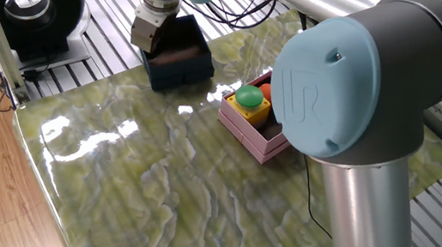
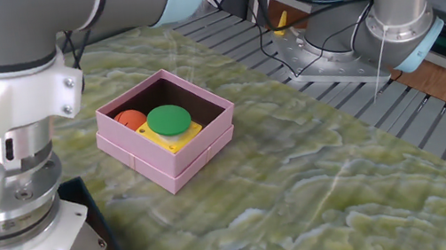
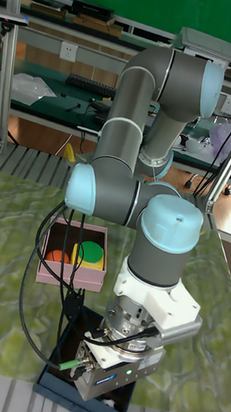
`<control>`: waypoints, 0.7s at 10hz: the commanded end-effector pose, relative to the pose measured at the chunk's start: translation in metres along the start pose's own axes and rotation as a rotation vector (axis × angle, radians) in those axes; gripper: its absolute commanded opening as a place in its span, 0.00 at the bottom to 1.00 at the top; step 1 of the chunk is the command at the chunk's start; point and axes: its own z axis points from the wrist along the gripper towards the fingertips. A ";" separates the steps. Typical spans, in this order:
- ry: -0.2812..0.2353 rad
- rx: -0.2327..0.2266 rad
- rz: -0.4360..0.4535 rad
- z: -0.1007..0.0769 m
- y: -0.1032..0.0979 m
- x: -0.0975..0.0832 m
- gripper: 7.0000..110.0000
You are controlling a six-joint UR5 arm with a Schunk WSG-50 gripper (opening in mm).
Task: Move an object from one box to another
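Navy box, matte and square, at the surface's far edge, under the claw, lowered at its rim. Fingers hidden; spread and any hold impossible to tell. Judged the pick step; next calls for a clean lift, then a carry to the pink box, stepped-rimmed, mid-surface, already holding a green-topped yellow block and an orange ball. Marbled green top, glossy.

A black round fan-like device sits near the marbled green table.
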 end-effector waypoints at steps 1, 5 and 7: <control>-0.022 -0.046 -0.004 0.003 0.009 -0.001 0.36; -0.030 -0.066 -0.028 0.000 0.011 -0.001 0.36; -0.024 -0.094 -0.105 -0.008 0.001 0.005 0.36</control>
